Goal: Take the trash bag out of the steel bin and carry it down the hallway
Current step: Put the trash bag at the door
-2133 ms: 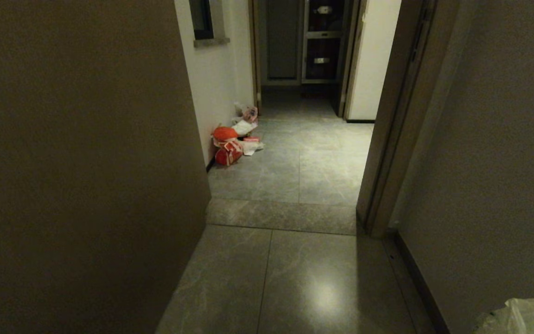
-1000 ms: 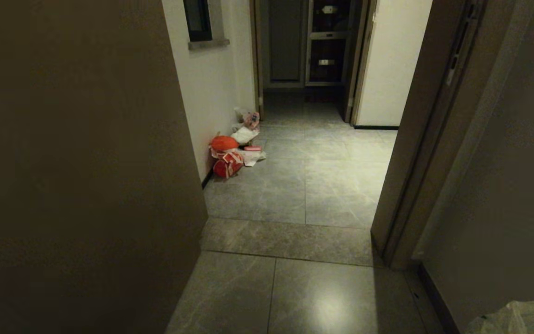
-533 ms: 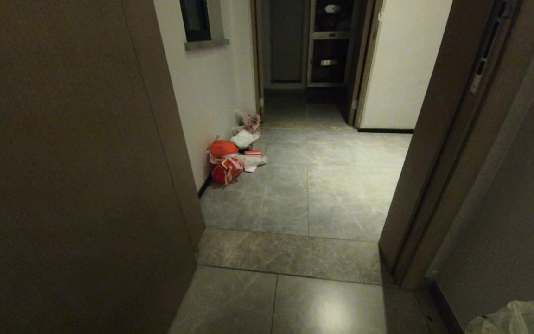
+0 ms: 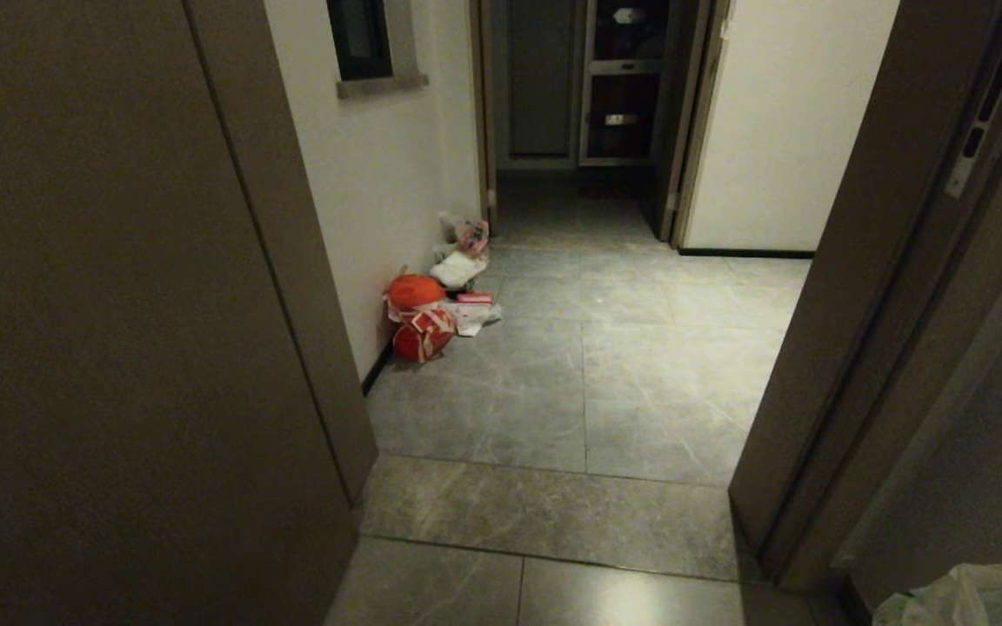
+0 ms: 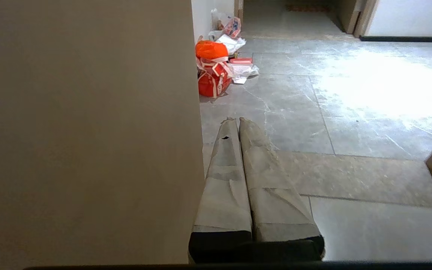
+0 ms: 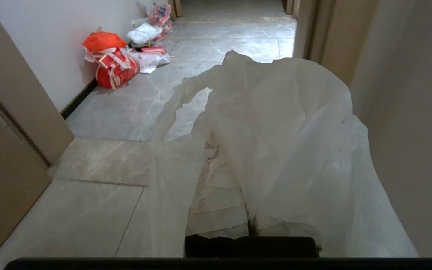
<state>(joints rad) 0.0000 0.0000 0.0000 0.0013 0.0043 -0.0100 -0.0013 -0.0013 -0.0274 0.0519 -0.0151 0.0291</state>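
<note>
The trash bag (image 6: 283, 142), thin translucent white plastic, drapes over my right gripper (image 6: 219, 150), which is shut on it; the bag hides the fingertips. One crumpled corner of the bag (image 4: 971, 600) shows at the bottom right of the head view. My left gripper (image 5: 237, 120) is shut on nothing, its tape-wrapped fingers (image 5: 223, 180) pressed together beside a door leaf. The hallway (image 4: 588, 348), floored in grey marbled tiles, runs ahead through a doorway. The steel bin is out of view.
A brown door leaf (image 4: 118, 348) fills the left and a door frame (image 4: 858, 348) stands on the right. Orange-red bags (image 4: 418, 317) and white litter (image 4: 462, 261) lie against the left wall. A dark doorway (image 4: 579, 104) closes the far end.
The whole scene has shifted as the camera advanced: the doorway, threshold strip and orange-red bags are nearer and lower. The bag corner stays at the bottom right.
</note>
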